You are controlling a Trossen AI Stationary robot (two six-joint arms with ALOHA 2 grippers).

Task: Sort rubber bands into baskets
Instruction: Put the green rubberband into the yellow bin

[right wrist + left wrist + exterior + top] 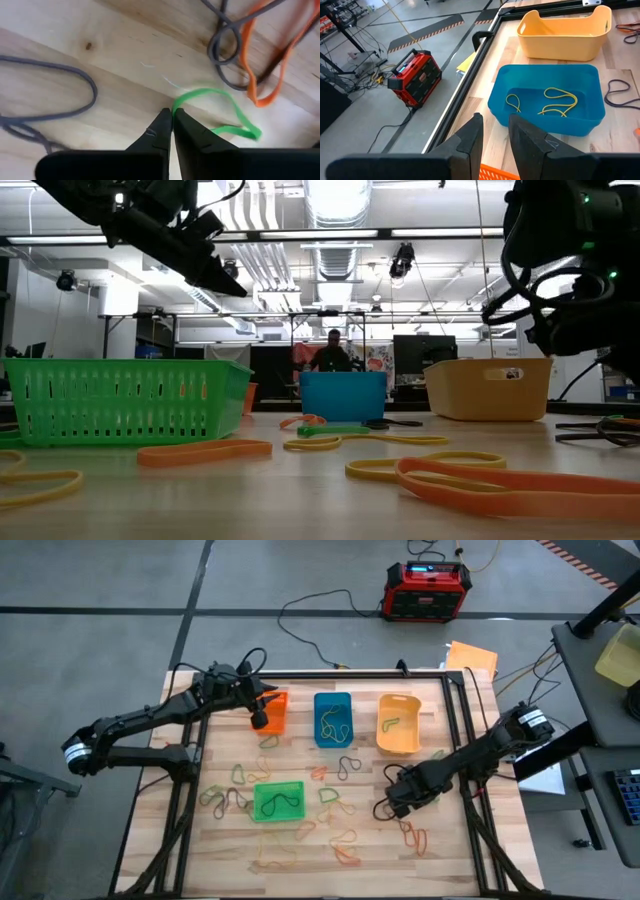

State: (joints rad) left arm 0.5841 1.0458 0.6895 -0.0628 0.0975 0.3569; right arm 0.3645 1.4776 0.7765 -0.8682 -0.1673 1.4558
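Four baskets stand on the wooden table: orange (275,710), blue (333,720), yellow-orange (398,724) and green (278,801). Yellow rubber bands (559,101) lie in the blue one. Several loose rubber bands (342,840) lie flat on the table around the green basket. My left gripper (495,137) hovers above the orange basket (495,173), open by a narrow gap with nothing between its fingers. My right gripper (172,114) points down at the table right of the green basket, shut on a green rubber band (225,112). My right gripper pinches one end of the green band's loop (176,104) between its two fingertips, coming from above and pointing down. The rest of the loop (240,131) lies flat and slack on the wood.
Dark bands (60,107) and an orange band (272,75) lie close to my right gripper. Black frame rails (455,720) run along the table's sides. A red-and-black box (427,590) sits on the floor beyond the far edge. A person (332,352) stands far behind the table.
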